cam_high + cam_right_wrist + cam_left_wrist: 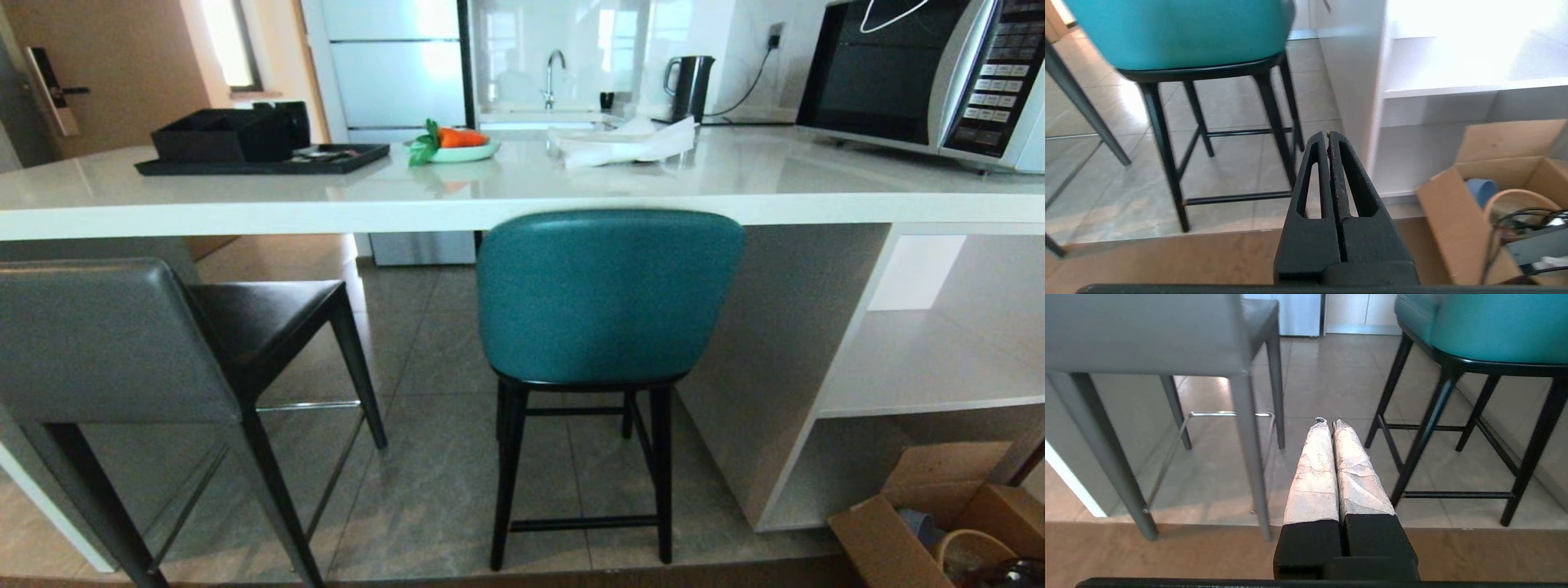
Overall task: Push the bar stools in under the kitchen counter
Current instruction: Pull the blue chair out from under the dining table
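Two stools stand on the tiled floor (424, 327) before the counter (522, 192). The teal stool (608, 298) is in the middle of the head view, its curved back facing the camera and its top rim meeting the counter's front edge, with its seat tucked below the slab; its black legs rest on the tiles just beside the white end panel (767, 351). The grey stool (106, 343) stands to the robot's left, turned at an angle, its square back out in front of the counter edge and its dark seat reaching under the top; a chrome footrest (310, 404) runs between its legs.

Neither arm shows in the head view. The left gripper (1329, 424) hangs low, its wrapped fingers (1314, 469) pressed together and holding nothing, aimed at the floor between the grey stool's legs and the teal stool's legs. The right gripper (1329, 136) is also low, its black fingers (1310, 179) closed against each other and empty, pointing at the gap between the teal stool and the white shelf unit (1453, 90).

On the counter sit a black tray (261, 159), a plate with a carrot (457, 143), folded white cloth (624, 140), a kettle (690, 86) and a microwave (922, 77). An open cardboard box (931, 514) lies on the floor at the robot's right.
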